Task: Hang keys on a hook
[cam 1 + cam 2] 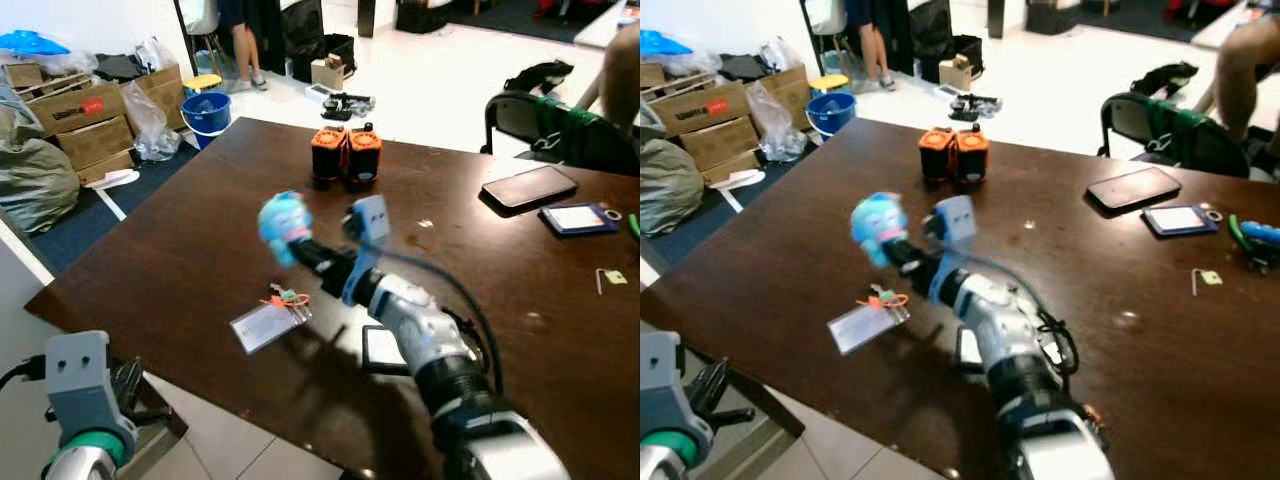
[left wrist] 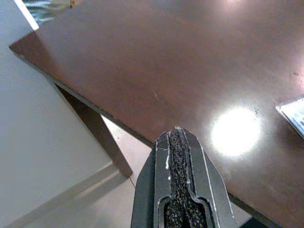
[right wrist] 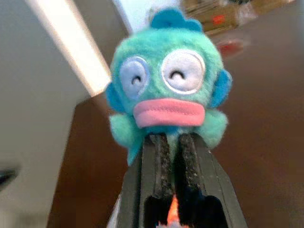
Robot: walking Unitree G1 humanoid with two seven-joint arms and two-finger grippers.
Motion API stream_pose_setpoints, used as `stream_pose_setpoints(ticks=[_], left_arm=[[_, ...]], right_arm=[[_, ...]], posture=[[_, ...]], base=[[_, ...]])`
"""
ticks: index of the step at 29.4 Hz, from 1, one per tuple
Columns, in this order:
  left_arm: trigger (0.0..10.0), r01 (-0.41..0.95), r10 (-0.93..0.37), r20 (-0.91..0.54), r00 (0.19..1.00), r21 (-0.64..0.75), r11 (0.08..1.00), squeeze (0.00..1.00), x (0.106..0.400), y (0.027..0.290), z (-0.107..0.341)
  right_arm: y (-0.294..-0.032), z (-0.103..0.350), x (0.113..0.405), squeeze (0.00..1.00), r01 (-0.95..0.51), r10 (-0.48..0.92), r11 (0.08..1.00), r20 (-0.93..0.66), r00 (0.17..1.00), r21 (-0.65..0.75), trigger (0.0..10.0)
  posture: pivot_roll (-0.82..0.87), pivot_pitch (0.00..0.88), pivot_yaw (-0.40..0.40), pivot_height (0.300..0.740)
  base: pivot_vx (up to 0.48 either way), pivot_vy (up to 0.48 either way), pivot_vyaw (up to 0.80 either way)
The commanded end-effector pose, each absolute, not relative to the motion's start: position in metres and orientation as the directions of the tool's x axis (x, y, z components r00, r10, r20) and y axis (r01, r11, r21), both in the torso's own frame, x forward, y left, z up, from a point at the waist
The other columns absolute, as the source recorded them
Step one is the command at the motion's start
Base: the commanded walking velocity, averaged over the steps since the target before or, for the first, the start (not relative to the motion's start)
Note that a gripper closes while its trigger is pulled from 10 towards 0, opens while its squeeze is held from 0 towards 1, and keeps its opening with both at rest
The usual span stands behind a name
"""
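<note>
My right gripper [image 1: 291, 246] is shut on a blue plush fish charm [image 1: 283, 222], held up above the middle of the dark wooden table [image 1: 180, 250]. The right wrist view has the charm [image 3: 168, 95] face-on at the fingertips [image 3: 159, 142]. Below it an orange clip [image 1: 288, 297] links to a clear card holder [image 1: 265, 325] that lies on the table. My left gripper [image 2: 178, 137] is shut with nothing in it, low by the table's front left edge; its arm [image 1: 80, 400] is at the lower left.
Two orange battery packs [image 1: 345, 155] stand at the table's far side. A phone [image 1: 528, 187], a blue card case [image 1: 578, 218] and a hex key [image 1: 605, 278] lie at the right. Behind are a chair [image 1: 545, 120], cardboard boxes [image 1: 85, 120], a blue bucket [image 1: 207, 110] and a person's legs [image 1: 245, 50].
</note>
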State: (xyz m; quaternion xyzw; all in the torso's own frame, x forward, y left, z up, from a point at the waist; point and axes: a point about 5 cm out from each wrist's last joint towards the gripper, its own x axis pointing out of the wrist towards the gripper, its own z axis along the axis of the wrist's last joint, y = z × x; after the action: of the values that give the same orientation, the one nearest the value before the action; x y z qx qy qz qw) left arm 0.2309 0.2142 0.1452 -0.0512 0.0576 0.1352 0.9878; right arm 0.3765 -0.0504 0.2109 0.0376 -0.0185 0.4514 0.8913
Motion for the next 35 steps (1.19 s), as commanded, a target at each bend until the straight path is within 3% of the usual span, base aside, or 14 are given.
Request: stream_pose_setpoints(ticks=[1, 2, 3, 4, 5, 14, 18, 27, 35], left_arm=[[10.0, -0.305, 0.293, -0.140, 0.946, -0.079, 0.949, 0.00, 0.230, 0.216, 0.139], [10.0, -0.305, 0.293, -0.140, 0.946, -0.079, 0.949, 0.00, 0.230, 0.216, 0.139], [10.0, -0.309, 0.295, -0.141, 0.945, -0.094, 0.946, 0.00, 0.233, 0.212, 0.138], [10.0, -0.309, 0.295, -0.141, 0.945, -0.094, 0.946, 0.00, 0.233, 0.212, 0.138], [10.0, -0.293, 0.279, -0.144, 0.949, -0.084, 0.952, 0.00, 0.238, 0.205, 0.137], [10.0, -0.263, 0.261, -0.067, 0.963, -0.026, 0.964, 0.00, 0.246, 0.187, 0.138], [10.0, -0.223, 0.223, 0.002, 0.975, -0.022, 0.975, 0.00, 0.243, 0.178, 0.140], [10.0, -0.219, 0.221, 0.067, 0.973, -0.041, 0.975, 0.00, 0.228, 0.164, 0.137], [10.0, -0.149, 0.149, 0.022, 0.989, -0.031, 0.988, 0.00, 0.218, 0.153, 0.126]], right_arm=[[-0.047, 0.211, 0.372, 0.00, -0.806, 0.805, 0.592, 0.052, 0.590, -0.026, 0.0], [-0.047, 0.211, 0.372, 0.00, -0.806, 0.805, 0.592, 0.052, 0.590, -0.026, 0.0], [-0.050, 0.207, 0.374, 0.00, -0.771, 0.773, 0.634, 0.052, 0.632, -0.054, 4.9], [-0.050, 0.207, 0.374, 0.00, -0.771, 0.773, 0.634, 0.052, 0.632, -0.054, 4.9], [-0.053, 0.203, 0.375, 0.00, -0.733, 0.736, 0.677, 0.056, 0.674, -0.069, 10.0], [-0.079, 0.180, 0.377, 0.00, -0.545, 0.549, 0.835, 0.046, 0.834, -0.073, 10.0], [-0.115, 0.155, 0.361, 0.00, -0.370, 0.370, 0.929, 0.057, 0.927, -0.009, 10.0], [-0.129, 0.125, 0.324, 0.00, -0.309, 0.308, 0.951, 0.085, 0.948, 0.004, 10.0], [-0.130, 0.102, 0.299, 0.00, -0.293, 0.292, 0.956, 0.065, 0.954, 0.002, 10.0]], posture=[[0.00, 0.092, 0.154, 0.740], [0.00, 0.092, 0.154, 0.740], [-0.03, 0.077, 0.136, 0.740], [-0.03, 0.077, 0.136, 0.740], [-0.05, 0.065, 0.104, 0.740], [-0.06, 0.017, 0.055, 0.740], [-0.07, 0.000, 0.071, 0.740], [-0.09, 0.000, 0.118, 0.740], [-0.09, 0.000, 0.161, 0.740]], base=[[0.000, 0.000, 0.00], [0.000, 0.000, 0.00], [0.000, 0.000, 0.00], [0.000, 0.000, 0.00], [0.000, 0.000, 0.00], [0.000, 0.000, 0.00], [0.000, 0.000, 0.00], [0.000, 0.000, 0.00], [0.000, 0.000, 0.00]])
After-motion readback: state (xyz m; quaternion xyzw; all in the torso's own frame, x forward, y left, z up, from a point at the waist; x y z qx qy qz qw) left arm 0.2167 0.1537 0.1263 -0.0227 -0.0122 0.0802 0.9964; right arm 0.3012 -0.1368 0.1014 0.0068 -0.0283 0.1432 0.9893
